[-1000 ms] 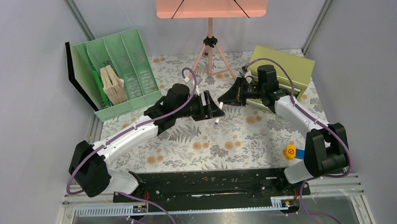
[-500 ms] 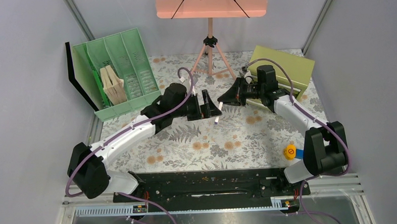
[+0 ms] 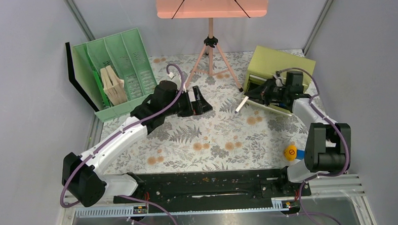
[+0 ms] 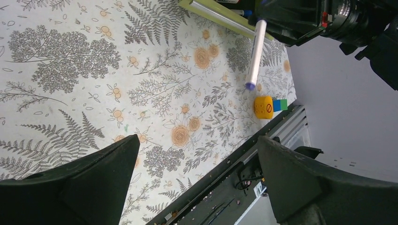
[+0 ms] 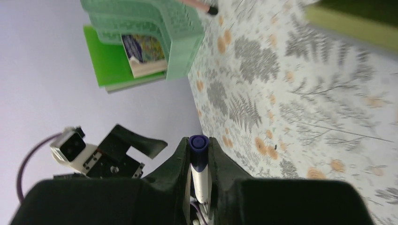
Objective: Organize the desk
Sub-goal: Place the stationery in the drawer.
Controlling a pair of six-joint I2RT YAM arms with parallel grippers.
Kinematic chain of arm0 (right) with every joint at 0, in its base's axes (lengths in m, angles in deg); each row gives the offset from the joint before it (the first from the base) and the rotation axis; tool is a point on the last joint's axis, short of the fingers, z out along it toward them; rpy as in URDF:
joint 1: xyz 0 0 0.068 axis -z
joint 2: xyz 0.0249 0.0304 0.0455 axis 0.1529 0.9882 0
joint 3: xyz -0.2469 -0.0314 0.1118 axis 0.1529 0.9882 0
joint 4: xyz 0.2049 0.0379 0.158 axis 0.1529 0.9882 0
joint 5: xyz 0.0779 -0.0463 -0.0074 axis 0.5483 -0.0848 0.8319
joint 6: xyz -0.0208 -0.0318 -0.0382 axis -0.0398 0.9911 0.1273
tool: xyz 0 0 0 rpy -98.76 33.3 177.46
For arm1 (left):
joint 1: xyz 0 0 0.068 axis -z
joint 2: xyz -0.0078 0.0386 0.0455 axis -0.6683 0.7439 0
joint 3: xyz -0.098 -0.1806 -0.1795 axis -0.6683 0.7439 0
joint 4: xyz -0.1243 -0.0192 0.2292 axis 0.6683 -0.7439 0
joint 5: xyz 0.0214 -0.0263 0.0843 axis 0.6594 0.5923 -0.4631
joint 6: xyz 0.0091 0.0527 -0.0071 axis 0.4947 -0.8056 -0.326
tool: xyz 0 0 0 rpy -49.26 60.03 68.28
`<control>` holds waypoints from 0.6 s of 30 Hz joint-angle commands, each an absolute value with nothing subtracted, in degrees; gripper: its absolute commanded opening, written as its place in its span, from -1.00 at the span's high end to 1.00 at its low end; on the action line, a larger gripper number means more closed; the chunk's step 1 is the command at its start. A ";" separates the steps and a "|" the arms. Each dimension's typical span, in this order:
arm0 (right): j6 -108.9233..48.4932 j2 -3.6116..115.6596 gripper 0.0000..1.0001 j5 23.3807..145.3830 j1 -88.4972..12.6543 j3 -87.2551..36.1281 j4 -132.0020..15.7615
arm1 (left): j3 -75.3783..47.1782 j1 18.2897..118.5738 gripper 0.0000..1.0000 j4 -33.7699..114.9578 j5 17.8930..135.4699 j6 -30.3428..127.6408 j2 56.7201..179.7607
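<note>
The white marker (image 4: 256,51) with its blue end is light, stiff and smooth, so it could twist or slip if pinched near an end. The right pincer (image 5: 199,154) is clamped on the barrel, with the blue end poking out past the fingertips. It hangs above the desk (image 3: 223,137) at about 2 o'clock, just in front of the olive drawer box (image 3: 281,63). The left pincer (image 4: 197,140) hovers empty near the centre, its jaws spread wide.

The middle of the floral desk offers free room. Hazards sit around the edges: the mint file rack (image 3: 129,60) at 10 o'clock, the pink tripod (image 3: 212,56) at 12, and a yellow block (image 3: 290,152) at 4. The box front lies close to the marker's path.
</note>
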State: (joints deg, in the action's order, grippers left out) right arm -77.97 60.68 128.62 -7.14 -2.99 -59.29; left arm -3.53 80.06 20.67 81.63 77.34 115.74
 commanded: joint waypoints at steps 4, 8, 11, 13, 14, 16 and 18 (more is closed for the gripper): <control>-76.91 57.70 1.00 125.67 2.20 -0.20 -56.15 | -5.07 79.28 -0.98 22.38 81.63 76.30 115.22; -76.02 56.44 1.00 122.97 6.09 0.11 -54.89 | -4.65 79.21 -0.98 23.66 83.81 76.83 116.05; -75.37 55.47 1.00 120.53 8.88 -0.45 -53.71 | -3.98 79.25 -0.98 25.41 85.17 77.59 116.38; -74.88 54.79 1.00 119.07 10.31 -0.88 -52.34 | -3.55 79.20 -0.98 26.45 85.80 77.97 116.62; -74.71 54.40 1.00 118.16 10.94 -0.91 -51.84 | -3.40 79.25 -0.98 26.71 86.22 78.10 116.77; -74.64 53.63 1.00 116.68 12.03 -0.60 -51.52 | -3.52 79.26 -0.98 26.94 86.93 78.11 117.19; -75.08 52.85 1.00 114.75 13.09 0.09 -51.56 | -3.61 79.23 -0.98 27.09 87.57 77.95 117.56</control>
State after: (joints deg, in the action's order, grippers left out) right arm -76.13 55.69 119.64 11.35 0.23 -52.34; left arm -3.29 79.49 23.03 84.74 77.67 116.85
